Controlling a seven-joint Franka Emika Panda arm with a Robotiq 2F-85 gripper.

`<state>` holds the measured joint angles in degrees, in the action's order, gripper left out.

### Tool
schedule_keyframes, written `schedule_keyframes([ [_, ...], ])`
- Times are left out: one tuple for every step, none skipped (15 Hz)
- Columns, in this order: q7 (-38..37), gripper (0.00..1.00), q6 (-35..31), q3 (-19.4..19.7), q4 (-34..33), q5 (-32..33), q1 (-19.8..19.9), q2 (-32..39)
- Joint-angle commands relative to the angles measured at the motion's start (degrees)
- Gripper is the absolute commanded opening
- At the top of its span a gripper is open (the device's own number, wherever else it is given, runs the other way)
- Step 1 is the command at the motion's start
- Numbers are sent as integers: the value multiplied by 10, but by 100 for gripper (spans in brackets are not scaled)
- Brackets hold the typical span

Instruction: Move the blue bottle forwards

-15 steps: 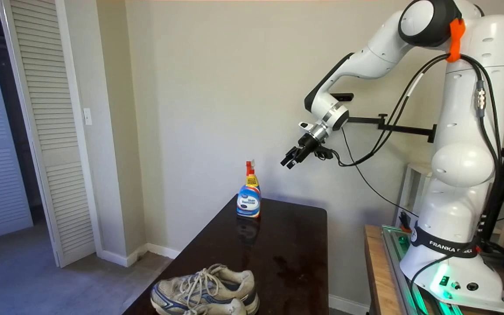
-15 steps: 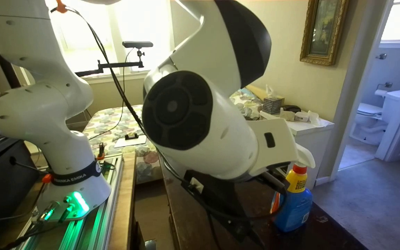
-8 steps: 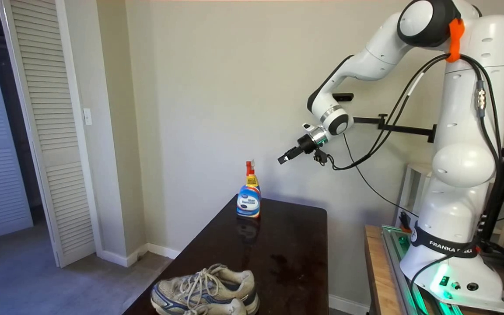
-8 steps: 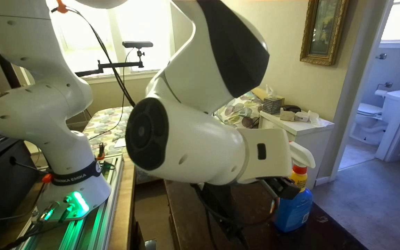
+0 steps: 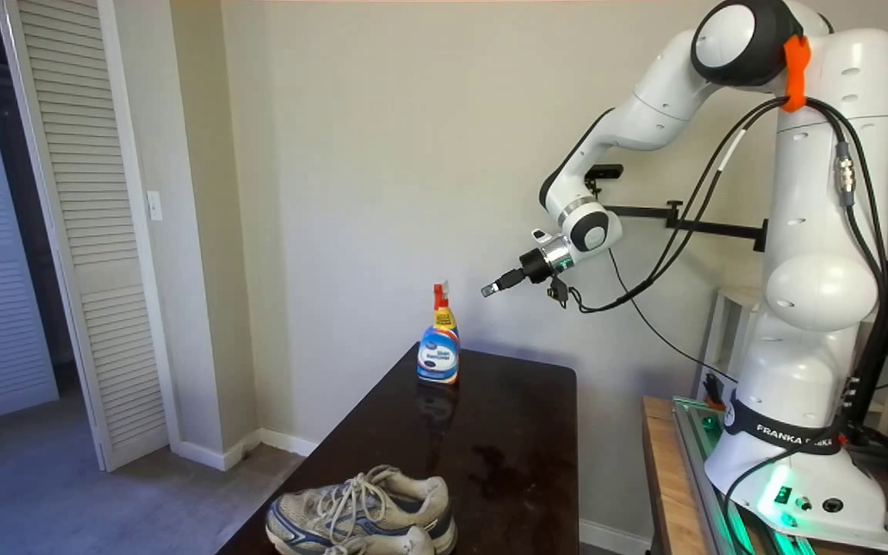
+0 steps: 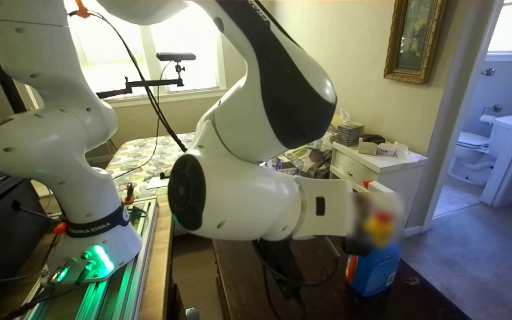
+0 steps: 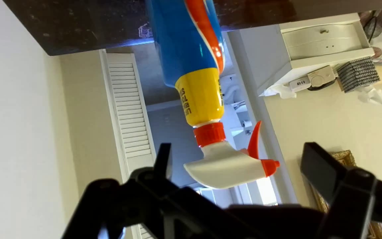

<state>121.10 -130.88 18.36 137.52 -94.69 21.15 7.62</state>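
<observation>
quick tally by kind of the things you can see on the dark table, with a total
Blue spray bottle: 1
Sneakers: 2 (in an exterior view, the nearer sneaker is mostly cut off)
Total: 3

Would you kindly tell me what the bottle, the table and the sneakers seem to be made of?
The bottle looks like smooth, glossy plastic, judging by the bright glints on its body. The table is probably dark-brown polished wood, perhaps laminate: its top mirrors the bottle. The sneakers, matte and without clear glints, may be fabric, synthetic leather or both.
</observation>
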Motion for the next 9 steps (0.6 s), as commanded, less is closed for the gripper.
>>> schedule_keyframes([
  [46, 100, 15, -6, 14, -49, -19, 11],
  [53, 100, 19, -7, 17, -61, -23, 13],
  [63, 100, 19, -7, 18, -74, -26, 15],
  [79, 100, 20, -5, 20, -99, -26, 14],
  [91, 100, 24, -3, 21, -119, -26, 15],
  [111, 100, 27, 1, 24, -143, -24, 15],
  [137, 100, 32, 5, 29, -169, -22, 15],
  [171, 100, 39, 8, 35, -195, -20, 17],
  [191, 100, 32, 11, 33, -203, -23, 32],
])
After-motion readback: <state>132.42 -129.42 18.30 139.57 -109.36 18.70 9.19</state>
